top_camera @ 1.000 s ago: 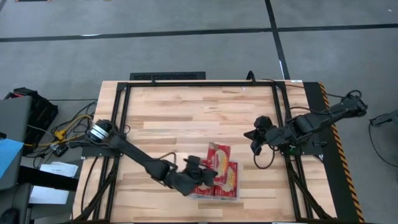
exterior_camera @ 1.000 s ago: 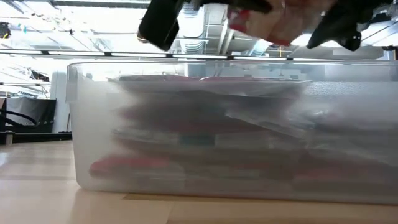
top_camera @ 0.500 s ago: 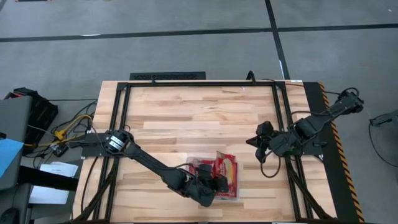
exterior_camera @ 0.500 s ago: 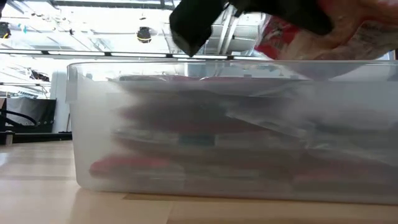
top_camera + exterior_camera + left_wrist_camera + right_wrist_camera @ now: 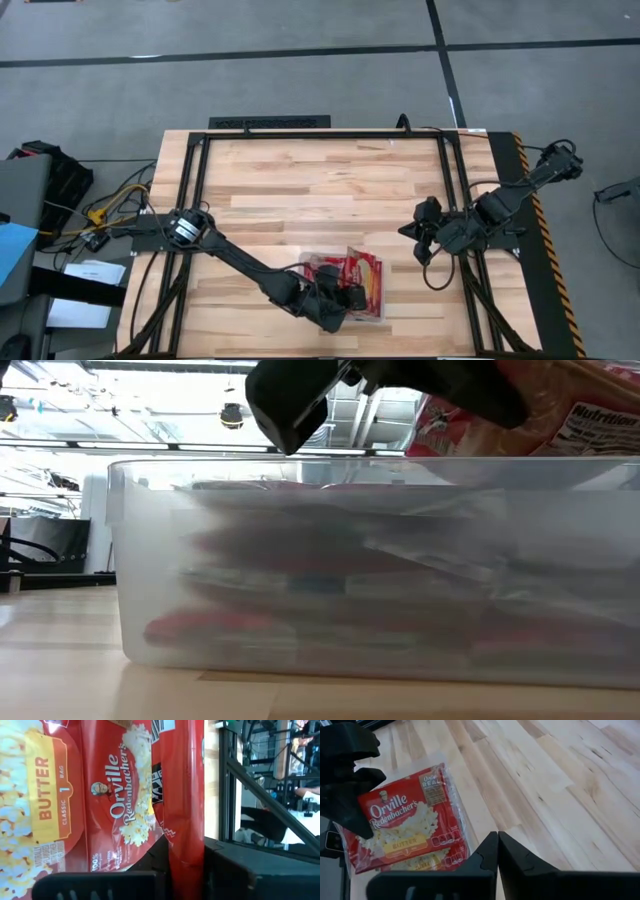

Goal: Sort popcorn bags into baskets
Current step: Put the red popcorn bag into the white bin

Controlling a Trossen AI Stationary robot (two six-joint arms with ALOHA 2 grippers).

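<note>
My left gripper (image 5: 347, 294) is over the clear plastic bin (image 5: 383, 312) near the table's near edge, shut on one red popcorn bag (image 5: 366, 271). In the low view the bin (image 5: 150, 560) holds a stack of several red bags (image 5: 300, 560), lying flat on one another. The held bag (image 5: 530, 420) is tilted just above the rim. In the left wrist view more printed bags (image 5: 110, 805) lie below it. My right gripper (image 5: 412, 232) is shut and holds nothing, to the right of the bin above bare table. My left gripper pinches the red bag between its two fingers at the end nearest the table's near edge (image 5: 186, 855). The bag stands edge-on between the fingers (image 5: 235, 870) and reaches away from them. It is lifted clear and tilted above the stacked bags in the bin.
The bin is close to the near table edge. Bare wooden tabletop (image 5: 320, 190) spreads toward the far side and left. A black metal frame (image 5: 455, 170) runs around the table. In the right wrist view my shut gripper (image 5: 497, 855) faces bare table, with the bin's bags (image 5: 405, 830) off to the left.
My left gripper has carried the bag toward the table's near edge and a little right, staying over the bin, then has nearly stopped. My right gripper has drawn back slightly toward the near right, away from the bin, still shut.
</note>
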